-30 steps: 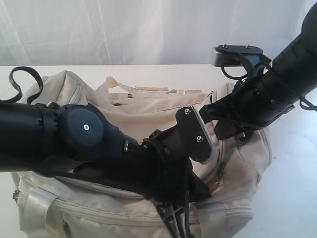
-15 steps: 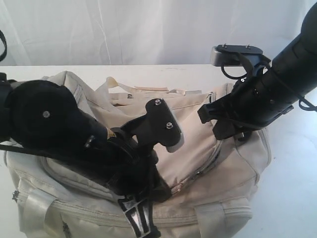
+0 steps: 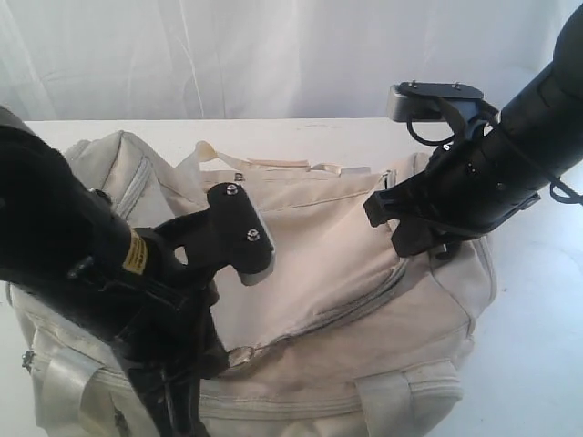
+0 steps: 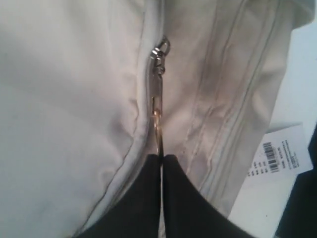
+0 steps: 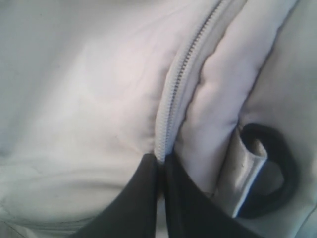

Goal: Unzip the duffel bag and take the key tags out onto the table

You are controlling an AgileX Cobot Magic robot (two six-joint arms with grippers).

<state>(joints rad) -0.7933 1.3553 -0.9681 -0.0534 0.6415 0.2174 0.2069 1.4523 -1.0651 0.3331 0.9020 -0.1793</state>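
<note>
Cream duffel bag (image 3: 328, 237) on table (image 3: 537, 364), zipper pull (image 4: 156, 101) between left jaws

Cream duffel bag (image 3: 328, 228) — soft, slumped, upright on its base, filling the middle of the white table (image 3: 537, 355), back close to the far edge. Grey zipper (image 3: 364, 296) curving across the top panel, teeth meshed at the right end; shiny straps (image 3: 273, 166) lying along the far side.

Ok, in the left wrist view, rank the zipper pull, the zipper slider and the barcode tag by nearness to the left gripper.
1. zipper pull: pinched in the left gripper.
2. zipper slider, ahead along the zip, and barcode tag, aside, off the duffel bag edge: too close to call.
</note>
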